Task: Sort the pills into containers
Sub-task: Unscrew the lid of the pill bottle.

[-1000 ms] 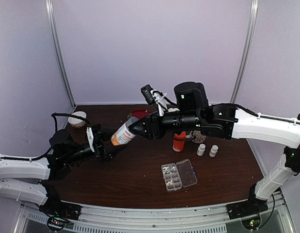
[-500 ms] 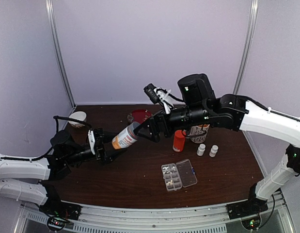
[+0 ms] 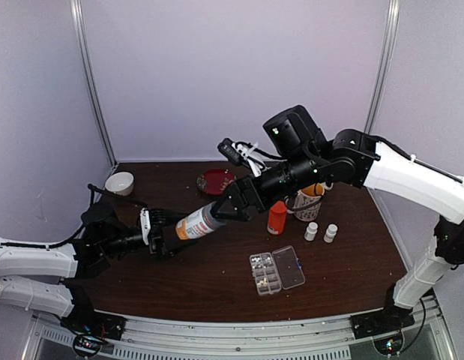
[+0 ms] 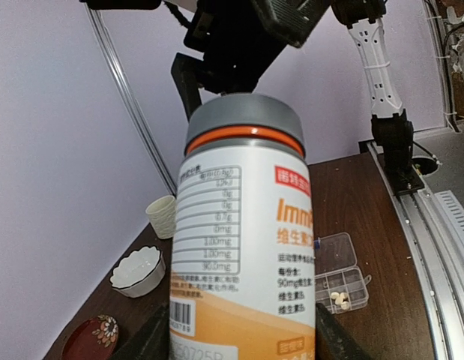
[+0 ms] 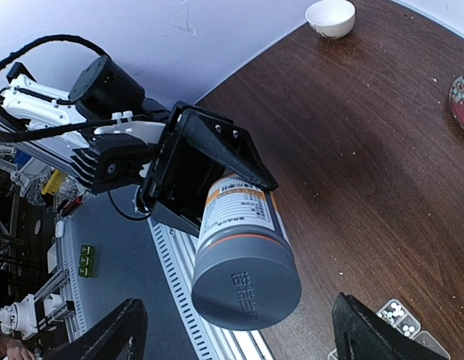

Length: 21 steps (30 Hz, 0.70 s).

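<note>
Both grippers hung above the table (image 3: 209,289): the left gripper (image 3: 155,231) clamped a grey-capped bottle (image 3: 200,223) by its base, and the right gripper (image 3: 230,208) gaped wide at its cap (image 3: 217,212). Uncapping seemed underway, so the next move would be to close squarely and twist. The pill box (image 3: 290,268) lay open, well apart, with a few pills (image 3: 266,280) inside.

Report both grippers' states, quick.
Left gripper: shut on the grey-capped bottle.
Right gripper: open, straddling the bottle's cap without touching it.
</note>
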Motion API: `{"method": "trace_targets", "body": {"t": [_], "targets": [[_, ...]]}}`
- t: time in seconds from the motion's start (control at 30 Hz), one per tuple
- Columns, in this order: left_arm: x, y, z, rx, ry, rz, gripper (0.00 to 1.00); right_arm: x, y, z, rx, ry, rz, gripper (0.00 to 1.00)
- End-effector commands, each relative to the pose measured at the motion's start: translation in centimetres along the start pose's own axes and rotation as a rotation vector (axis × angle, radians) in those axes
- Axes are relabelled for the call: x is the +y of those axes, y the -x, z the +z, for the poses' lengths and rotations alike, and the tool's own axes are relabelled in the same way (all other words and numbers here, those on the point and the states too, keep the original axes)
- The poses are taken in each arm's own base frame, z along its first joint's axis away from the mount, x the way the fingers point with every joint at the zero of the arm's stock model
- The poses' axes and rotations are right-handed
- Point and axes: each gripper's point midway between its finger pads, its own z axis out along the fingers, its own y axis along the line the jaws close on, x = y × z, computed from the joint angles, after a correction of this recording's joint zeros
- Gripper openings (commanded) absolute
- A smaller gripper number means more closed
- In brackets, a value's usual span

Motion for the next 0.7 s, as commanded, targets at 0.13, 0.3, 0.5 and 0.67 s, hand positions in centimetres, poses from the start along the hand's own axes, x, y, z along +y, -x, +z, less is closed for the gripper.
{"method": "trace_targets", "body": {"t": [0.13,0.3,0.5,0.67], "targets": [[0.4,2.4,0.4,-0.068,-0.007,0.054,0.29,-0.1,-0.1,0.7,0.035,0.0,0.018,0.81],[0.5,2.5,0.5,-0.071,-0.007,0.049,0.29,-0.1,-0.3,1.4,0.05,0.004,0.016,0.76],[0.5,2.3,0.7,-0.067,-0.008,0.044,0.28,-0.1,-0.6,1.9,0.072,0.018,0.015,0.71],[0.5,2.2,0.7,-0.066,-0.003,0.041,0.28,0.1,-0.7,2.0,0.079,0.026,0.008,0.61]]}}
